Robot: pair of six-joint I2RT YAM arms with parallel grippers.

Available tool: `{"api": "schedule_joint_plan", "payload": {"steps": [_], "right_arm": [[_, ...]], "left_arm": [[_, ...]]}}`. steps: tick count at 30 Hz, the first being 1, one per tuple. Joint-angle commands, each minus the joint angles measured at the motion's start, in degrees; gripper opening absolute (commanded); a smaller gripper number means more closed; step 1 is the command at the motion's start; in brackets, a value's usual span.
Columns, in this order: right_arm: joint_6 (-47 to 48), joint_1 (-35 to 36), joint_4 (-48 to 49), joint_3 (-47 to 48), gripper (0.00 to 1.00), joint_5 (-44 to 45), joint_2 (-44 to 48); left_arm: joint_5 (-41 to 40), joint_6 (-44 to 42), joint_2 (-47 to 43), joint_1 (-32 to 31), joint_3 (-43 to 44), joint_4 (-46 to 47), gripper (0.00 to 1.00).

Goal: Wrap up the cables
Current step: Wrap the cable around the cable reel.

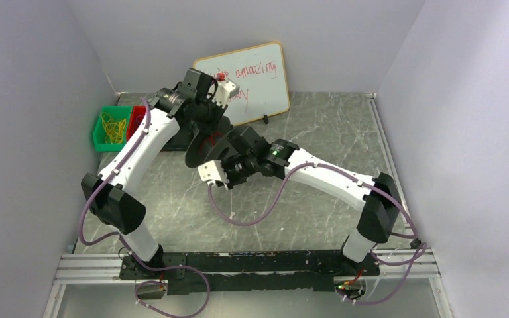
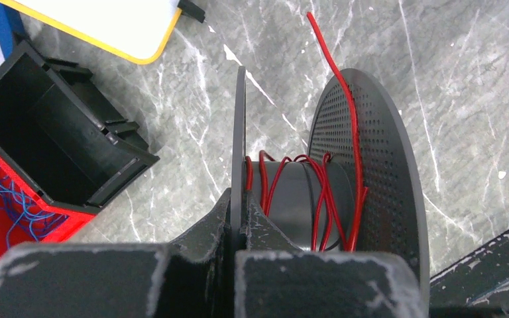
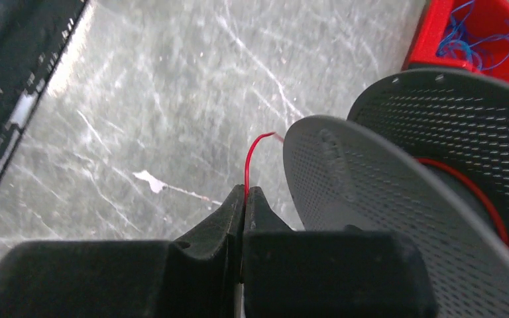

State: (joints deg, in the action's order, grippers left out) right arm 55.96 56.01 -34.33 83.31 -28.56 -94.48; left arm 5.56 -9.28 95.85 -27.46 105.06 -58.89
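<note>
Tightly, left jaws clamp the spool flange (image 2: 240, 139), right jaws pinch the red cable (image 3: 248, 165), partly hidden

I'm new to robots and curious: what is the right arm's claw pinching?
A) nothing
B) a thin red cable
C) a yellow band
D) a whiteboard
B: the right gripper is shut on the red cable, which curls up out of its closed jaws beside the black spool.

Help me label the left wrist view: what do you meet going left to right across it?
Left to right: black bin → spool's perforated flange, seen edge-on → red cable wound on the hub → spool's other perforated flange.
</note>
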Motion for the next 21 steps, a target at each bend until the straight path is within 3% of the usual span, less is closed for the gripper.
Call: {"api": "schedule_joint_plan", "payload": {"steps": [1, 14, 21], "right_arm": [[-7.0, -1.4, -2.3, 5.8, 0.0, -8.5, 1.1], [-26.4, -7.1, 8.2, 8.7, 0.0, -12.0, 1.1], [-38.9, -15.1, 17.8, 5.9, 0.0, -20.5, 0.6]], "left_arm": [[-2.1, 1.2, -1.4, -0.1, -0.1, 4.7, 0.02], [-5.5, 1.0, -2.3, -1.5, -3.0, 6.3, 0.02], [-4.3, 0.5, -2.8, -1.9, -4.6, 6.4, 0.02]]}}
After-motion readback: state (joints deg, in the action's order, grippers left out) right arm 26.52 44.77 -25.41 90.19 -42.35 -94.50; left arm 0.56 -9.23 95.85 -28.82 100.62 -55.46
